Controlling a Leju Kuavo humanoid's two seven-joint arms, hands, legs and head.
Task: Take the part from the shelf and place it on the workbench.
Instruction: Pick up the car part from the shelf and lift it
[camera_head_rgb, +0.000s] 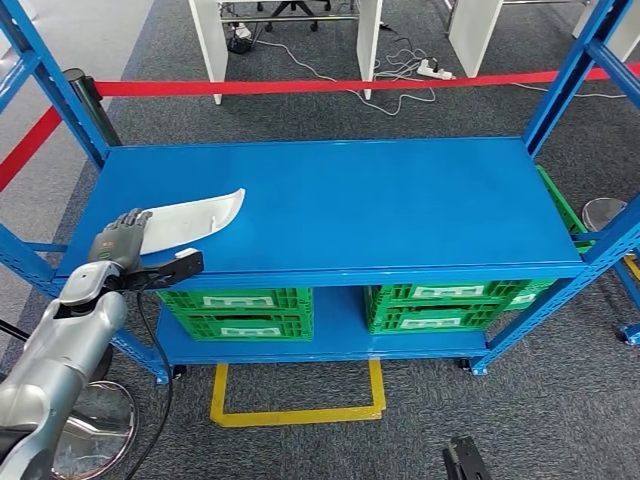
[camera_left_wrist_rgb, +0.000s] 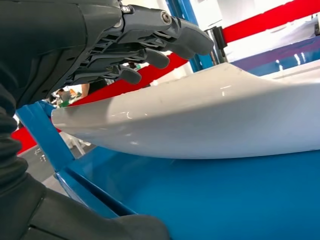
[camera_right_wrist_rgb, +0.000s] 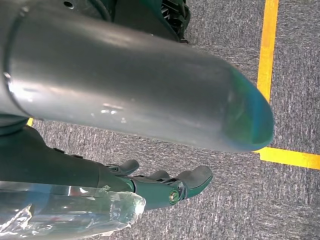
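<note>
Head view: my left hand (camera_head_rgb: 121, 240) sits at the left of the frame on the near end of the white part (camera_head_rgb: 192, 220), which lies on the blue shelf (camera_head_rgb: 362, 200) top, green crates (camera_head_rgb: 249, 310) below. Left wrist view: my fingers (camera_left_wrist_rgb: 166, 35) stretch over the part (camera_left_wrist_rgb: 211, 115), thumb hidden, so can't tell if it's gripped. Right wrist view: my right hand (camera_right_wrist_rgb: 166, 185) hangs over grey carpet (camera_right_wrist_rgb: 226, 200) with fingers loosely extended, holding nothing.

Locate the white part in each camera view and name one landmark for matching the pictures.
Head view: white part lies at the left end of the blue shelf, the left hand on its near end.
Left wrist view: white part spans the frame below the fingers.
Right wrist view: not in it.
Shared landmark: red barrier tape.
</note>
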